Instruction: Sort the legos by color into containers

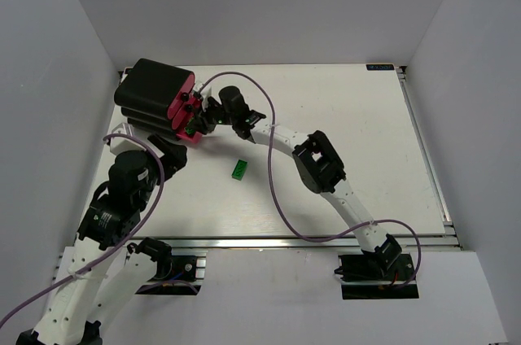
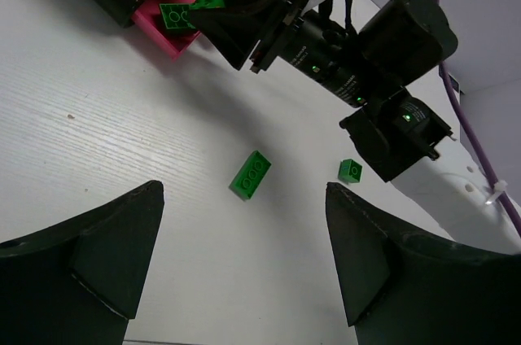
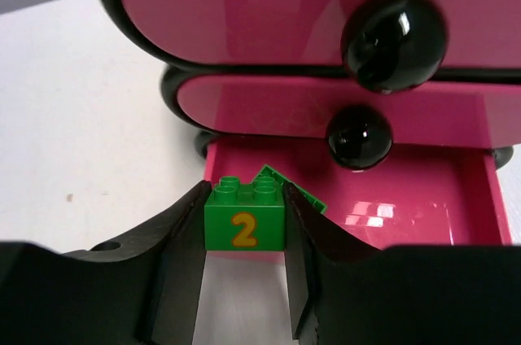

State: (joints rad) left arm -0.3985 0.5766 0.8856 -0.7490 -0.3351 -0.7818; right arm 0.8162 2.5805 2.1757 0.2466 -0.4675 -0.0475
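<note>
My right gripper (image 3: 244, 203) is shut on a green lego marked with a yellow 2 (image 3: 244, 227), held at the front lip of the open bottom pink drawer (image 3: 391, 207). Another green lego (image 3: 308, 196) lies in that drawer. In the top view the right gripper (image 1: 201, 120) is at the drawers (image 1: 182, 111) of the black cabinet (image 1: 151, 89). My left gripper (image 2: 242, 198) is open and empty above the table. A green lego (image 2: 251, 174) and a smaller green one (image 2: 350, 171) lie beyond its fingers. The larger lego also shows in the top view (image 1: 239, 168).
The two upper drawers are closed, each with a black round knob (image 3: 394, 40). The right arm (image 1: 321, 162) stretches across the table's middle to the cabinet. A purple cable (image 1: 273, 198) loops over the table. White walls enclose the table.
</note>
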